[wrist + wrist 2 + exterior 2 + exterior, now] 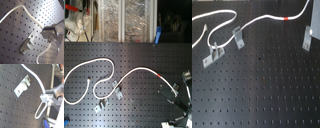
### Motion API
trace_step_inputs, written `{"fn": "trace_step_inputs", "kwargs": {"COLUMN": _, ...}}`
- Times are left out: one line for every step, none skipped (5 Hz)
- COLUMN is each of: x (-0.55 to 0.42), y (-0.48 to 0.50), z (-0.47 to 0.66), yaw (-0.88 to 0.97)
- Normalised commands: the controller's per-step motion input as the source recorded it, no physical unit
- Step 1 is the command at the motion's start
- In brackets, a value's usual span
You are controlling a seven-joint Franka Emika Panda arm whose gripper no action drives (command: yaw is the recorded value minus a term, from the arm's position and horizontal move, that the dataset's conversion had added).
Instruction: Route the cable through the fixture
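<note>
Gripper (48, 101) closest in the second wrist view, fingers clamped on the cable (37, 81). Cable (262, 19) loops across the black pegboard (262, 95); red band (287, 18) at 1 o'clock in the first exterior view. Metal clip fixtures (238, 37) just beside it. No legible writing.

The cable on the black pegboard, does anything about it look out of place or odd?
Nothing looks damaged or spilled. The white cable lies in loose loops on the pegboard, running past the metal brackets rather than clearly through them. Its red band sits near the first exterior view's right.
</note>
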Motion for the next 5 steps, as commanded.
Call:
{"fn": "trace_step_inputs", "kwargs": {"x": -0.007, "y": 0.009, "z": 0.00, "yaw": 0.00}}
{"fn": "trace_step_inputs", "kwargs": {"x": 0.025, "y": -0.069, "z": 0.07, "yaw": 0.00}}
{"fn": "trace_step_inputs", "kwargs": {"x": -0.099, "y": 0.004, "z": 0.45, "yaw": 0.00}}
{"fn": "trace_step_inputs", "kwargs": {"x": -0.078, "y": 0.037, "z": 0.50, "yaw": 0.00}}
{"fn": "trace_step_inputs", "kwargs": {"x": -0.058, "y": 0.039, "z": 0.50, "yaw": 0.00}}
